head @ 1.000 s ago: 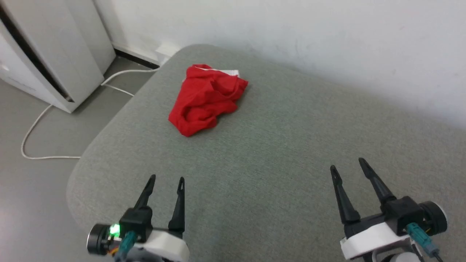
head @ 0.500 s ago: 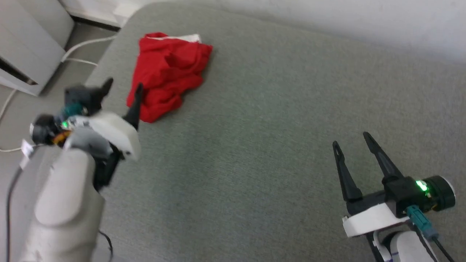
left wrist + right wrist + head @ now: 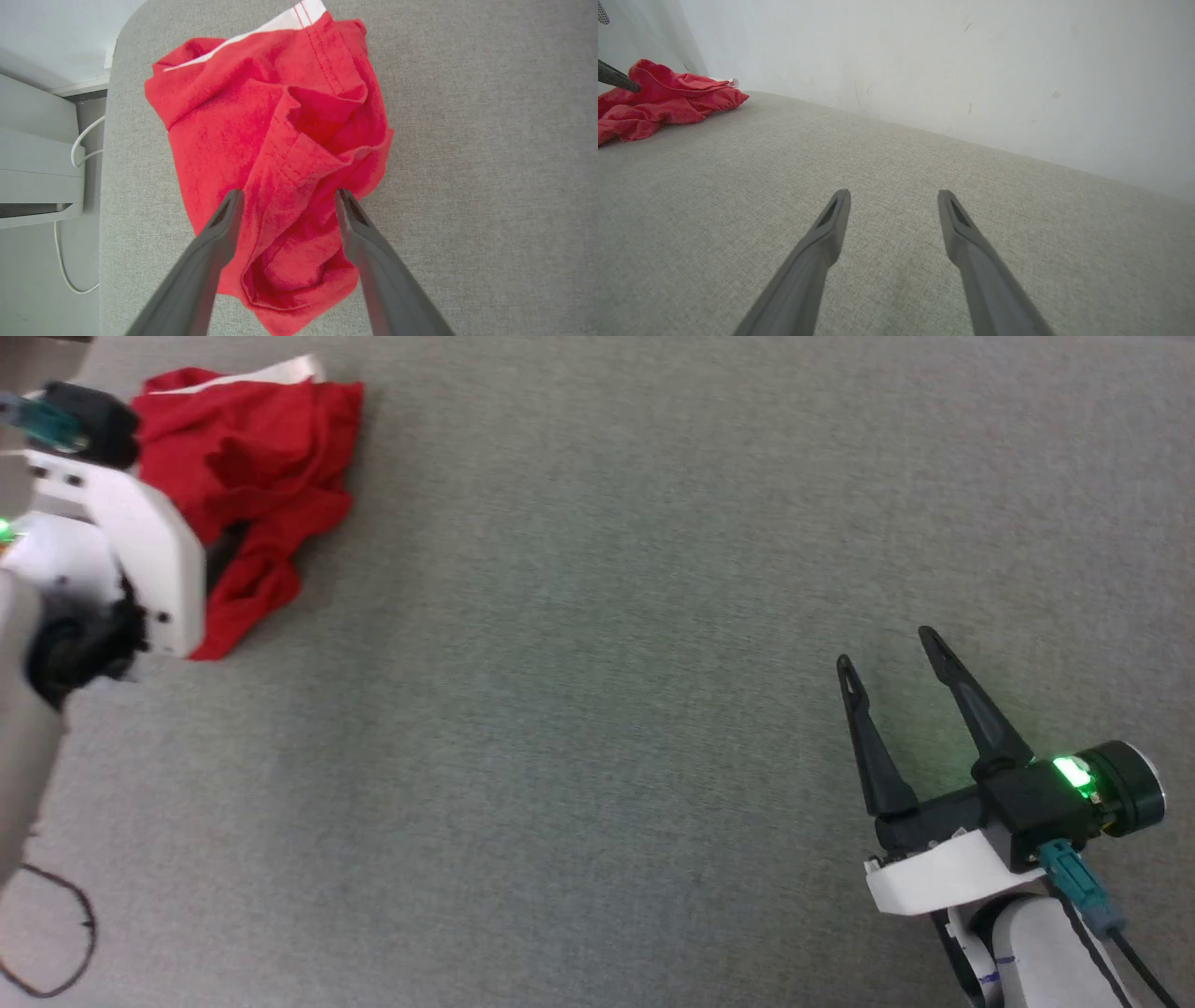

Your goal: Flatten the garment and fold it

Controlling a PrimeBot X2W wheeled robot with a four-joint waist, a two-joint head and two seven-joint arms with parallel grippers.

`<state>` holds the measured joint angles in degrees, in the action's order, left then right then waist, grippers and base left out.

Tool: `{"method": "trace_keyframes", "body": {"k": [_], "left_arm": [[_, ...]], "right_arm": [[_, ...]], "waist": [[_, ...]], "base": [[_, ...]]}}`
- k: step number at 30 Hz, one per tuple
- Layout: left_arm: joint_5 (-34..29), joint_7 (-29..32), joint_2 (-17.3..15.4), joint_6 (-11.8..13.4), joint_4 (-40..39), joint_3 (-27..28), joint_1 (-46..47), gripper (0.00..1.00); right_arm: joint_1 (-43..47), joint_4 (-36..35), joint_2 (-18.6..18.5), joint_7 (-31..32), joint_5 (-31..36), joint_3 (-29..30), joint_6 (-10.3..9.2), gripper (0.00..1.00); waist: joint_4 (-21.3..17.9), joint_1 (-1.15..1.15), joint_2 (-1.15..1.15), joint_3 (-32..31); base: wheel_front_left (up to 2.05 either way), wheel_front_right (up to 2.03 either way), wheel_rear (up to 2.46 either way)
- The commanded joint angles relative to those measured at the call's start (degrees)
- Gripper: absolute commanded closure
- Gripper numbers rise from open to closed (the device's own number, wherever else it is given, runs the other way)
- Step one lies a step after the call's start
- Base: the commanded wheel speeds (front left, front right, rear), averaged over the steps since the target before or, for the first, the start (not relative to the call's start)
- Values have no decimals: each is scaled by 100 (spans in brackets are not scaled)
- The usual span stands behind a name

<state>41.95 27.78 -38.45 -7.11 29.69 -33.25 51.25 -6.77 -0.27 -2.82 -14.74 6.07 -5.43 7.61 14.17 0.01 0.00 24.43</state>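
Upholstered surface (image 3: 597,709): grey woven fabric, rounded corner at upper left of the left wrist view.
Wall (image 3: 924,56): white, lightly scuffed, upper part of the right wrist view.
Appliance (image 3: 32,163): pale grey, left edge.
Cable (image 3: 74,151): white, beside it.
Floor (image 3: 28,280): grey, lower left.

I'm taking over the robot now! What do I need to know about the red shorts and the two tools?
Left tool: open over the crumpled bright red thin-fabric shorts, nothing gripped.
Right tool: open, empty, above the bare grey fabric cushion, far from the shorts.
Shorts: heaped near the cushion's rounded corner, white trim showing.
Done: nothing yet. Left: flatten, then fold.
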Motion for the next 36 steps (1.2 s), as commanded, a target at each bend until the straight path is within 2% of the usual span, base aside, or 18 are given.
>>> {"method": "trace_keyframes", "body": {"k": [1,8,9,10,11,15,19,23,27,33,36], "left_arm": [[165,79,-144,-36,110,-85,132,0],[854,372,-381,-37,778,-269,400,0],[947,442,-380,-37,836,-303,403,22],[1035,505,-375,-37,874,-341,398,85],[1122,538,-372,-37,885,-376,390,100],[1351,367,-351,-37,1013,-372,398,100],[1313,76,-371,-37,1153,-409,495,100],[1275,-609,-354,-37,1349,-242,696,100],[969,-1414,-404,-8,1430,-193,913,100],[470,-2651,-385,11,1127,-224,1142,100],[271,-3074,-287,78,881,-288,1137,100]], "right_arm": [[-73,-51,-6,-26,-13,-18,-12,0],[-97,-78,-6,-26,-56,-79,-12,0],[-102,-74,-6,-26,-59,-72,-12,0],[-108,-69,-6,-26,-62,-60,-12,0],[-112,-65,-6,-26,-63,-48,-12,0],[-123,-12,-6,-26,-67,-5,-12,0],[-131,55,-6,-26,-63,5,-12,0],[-123,140,-6,-26,-104,32,-12,0],[-62,217,-6,-26,-206,102,-12,0],[74,314,-6,-26,-355,294,-12,0],[155,338,-6,-26,-431,377,-12,0]], "waist": [[-380,-1,0,327],[-490,-1,0,444],[-489,-1,0,454],[-484,-1,0,460],[-477,-1,0,465],[-424,-1,0,423],[-350,-1,0,260],[-304,-1,0,-31],[-278,-1,0,-456],[-290,-1,0,-1082],[-322,-1,0,-1386]], "base": [[0,0,0],[0,0,0],[0,0,0],[0,0,0],[0,0,0],[0,0,0],[0,0,0],[0,0,0],[0,0,0],[0,0,0],[0,0,0]]}}
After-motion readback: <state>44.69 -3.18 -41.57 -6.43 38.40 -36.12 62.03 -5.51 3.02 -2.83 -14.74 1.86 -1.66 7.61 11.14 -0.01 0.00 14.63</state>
